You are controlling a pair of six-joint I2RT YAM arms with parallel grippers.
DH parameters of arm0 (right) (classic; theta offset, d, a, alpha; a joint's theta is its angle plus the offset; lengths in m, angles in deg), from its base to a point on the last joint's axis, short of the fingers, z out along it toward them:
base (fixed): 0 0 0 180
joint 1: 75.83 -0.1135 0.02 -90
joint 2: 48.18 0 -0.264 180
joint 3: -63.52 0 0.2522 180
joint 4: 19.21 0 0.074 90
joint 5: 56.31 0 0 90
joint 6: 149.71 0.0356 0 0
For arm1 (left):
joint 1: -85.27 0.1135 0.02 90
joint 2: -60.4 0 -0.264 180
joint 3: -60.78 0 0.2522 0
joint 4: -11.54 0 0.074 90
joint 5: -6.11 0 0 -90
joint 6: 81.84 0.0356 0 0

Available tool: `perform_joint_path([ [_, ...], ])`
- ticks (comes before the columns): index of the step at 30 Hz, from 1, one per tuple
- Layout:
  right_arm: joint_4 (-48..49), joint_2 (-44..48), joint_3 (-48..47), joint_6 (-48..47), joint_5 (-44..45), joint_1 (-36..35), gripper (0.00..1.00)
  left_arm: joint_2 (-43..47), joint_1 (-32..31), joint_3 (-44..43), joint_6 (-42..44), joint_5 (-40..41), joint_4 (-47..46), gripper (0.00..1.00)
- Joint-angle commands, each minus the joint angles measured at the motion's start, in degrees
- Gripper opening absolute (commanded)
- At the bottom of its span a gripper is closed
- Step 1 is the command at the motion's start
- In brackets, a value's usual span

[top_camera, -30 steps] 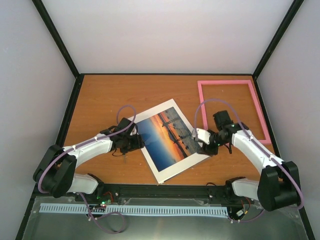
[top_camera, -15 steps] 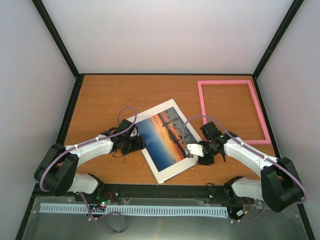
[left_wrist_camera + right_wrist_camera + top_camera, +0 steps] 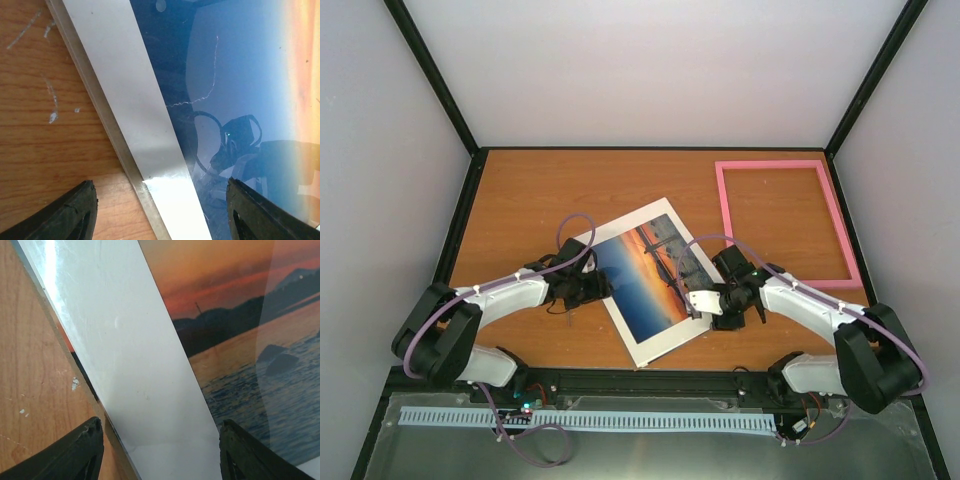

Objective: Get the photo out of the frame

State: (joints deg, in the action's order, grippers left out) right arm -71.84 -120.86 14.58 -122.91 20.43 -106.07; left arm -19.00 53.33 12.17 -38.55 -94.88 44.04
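The photo [image 3: 648, 272], an orange sunset over blue water, lies tilted at the table's middle inside a white mat border [image 3: 665, 342], out of the frame. The pink frame [image 3: 770, 165] lies flat and empty at the back right. My left gripper [image 3: 599, 291] is low over the mat's left edge. In the left wrist view it [image 3: 160, 215] stands open, one finger over wood and one over the photo [image 3: 240, 75]. My right gripper [image 3: 708, 310] is at the mat's near edge, by its right corner. In the right wrist view it [image 3: 160, 452] straddles the white border, open, beside the photo [image 3: 240, 340].
The wooden table [image 3: 530, 190] is boxed in by pale walls with black corner posts [image 3: 430, 75]. A black rail [image 3: 650, 380] runs along the near edge between the arm bases. The glossy surface over the print reflects the left wrist's camera [image 3: 240, 135].
My right gripper has moved left and nearer, to the mat's near edge. The left gripper has barely shifted. Photo and frame lie as before.
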Motion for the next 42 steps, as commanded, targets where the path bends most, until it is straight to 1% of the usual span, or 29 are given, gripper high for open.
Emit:
perform_joint_path([
  [1, 1.43, -1.24, 0.9, -0.03, 1.36, -1.56, 0.63, -1.16, -0.49, -0.31, -0.06, 0.48, -0.48, 0.71],
  [6, 4.55, -1.95, 1.86, 1.73, 3.89, -3.17, 0.64, -1.5, -0.48, -0.41, 0.05, 0.6, -0.32, 0.71],
  [12, 7.21, -2.97, 1.35, 4.12, 5.51, -3.59, 0.62, -1.55, -0.49, -0.39, 0.08, 1.02, -0.28, 0.71],
  [17, 5.81, -3.73, -0.77, 5.2, 3.5, -3.6, 0.58, -1.32, -0.49, -0.21, 0.06, 1.22, -0.09, 0.71],
  [27, 5.39, -6.26, -3.61, 6.64, 1.55, -3.6, 0.58, -0.77, -0.49, 0.05, 0.09, 1.8, 0.29, 0.71],
  [42, 10.51, -8.97, -5.05, 10.52, 4.78, -3.57, 0.57, 1.05, -0.49, -0.13, -0.14, 3.14, 1.53, 0.71],
])
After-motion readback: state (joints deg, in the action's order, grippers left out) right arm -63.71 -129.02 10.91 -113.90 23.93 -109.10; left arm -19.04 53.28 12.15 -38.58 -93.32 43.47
